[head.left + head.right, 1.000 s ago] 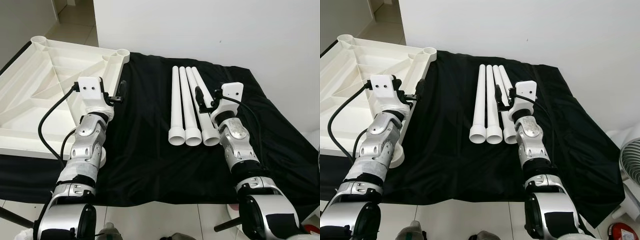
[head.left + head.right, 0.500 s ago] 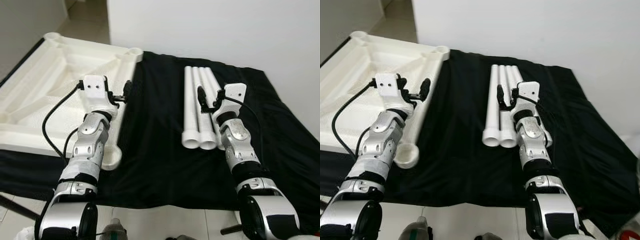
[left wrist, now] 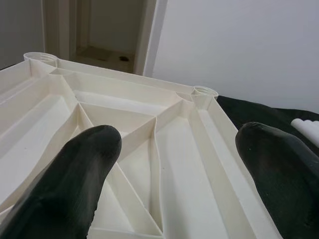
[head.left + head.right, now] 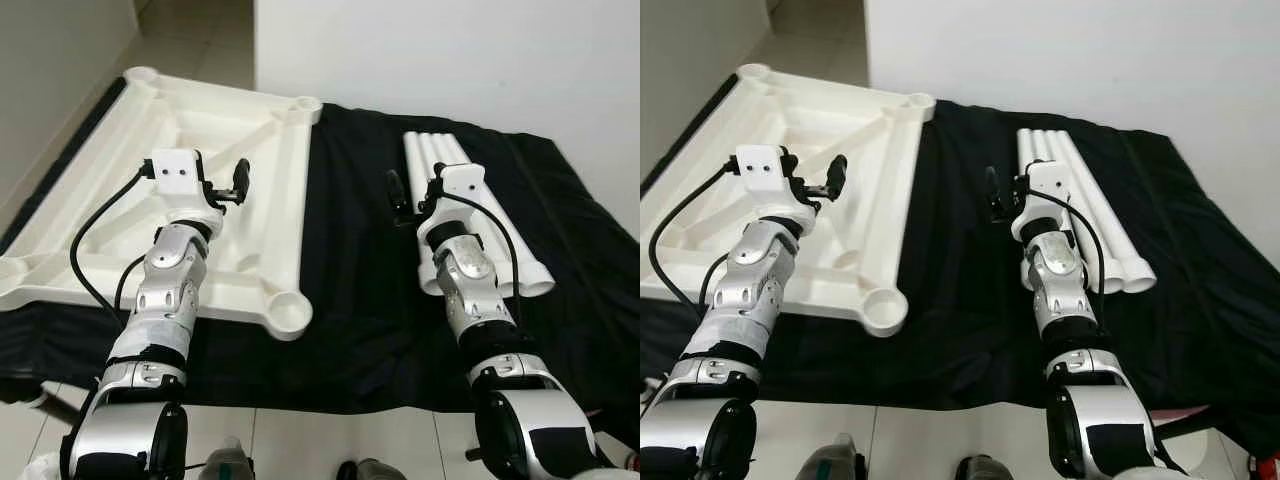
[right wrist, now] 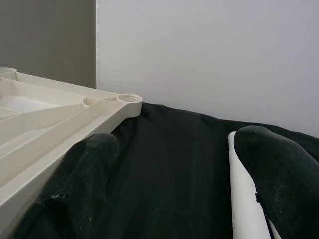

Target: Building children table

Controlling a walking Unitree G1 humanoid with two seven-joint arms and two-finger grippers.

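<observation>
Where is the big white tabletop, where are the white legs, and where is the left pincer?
Tabletop [image 4: 285, 150]: left eye view, on its right edge rail.
Legs [image 4: 1095, 215]: right eye view, midway along the bundle of tubes.
Left pincer [image 4: 240, 180]: left eye view, at its black fingertips, over the tabletop.

No text, label, brand, number or sign can be read in any of the views.
</observation>
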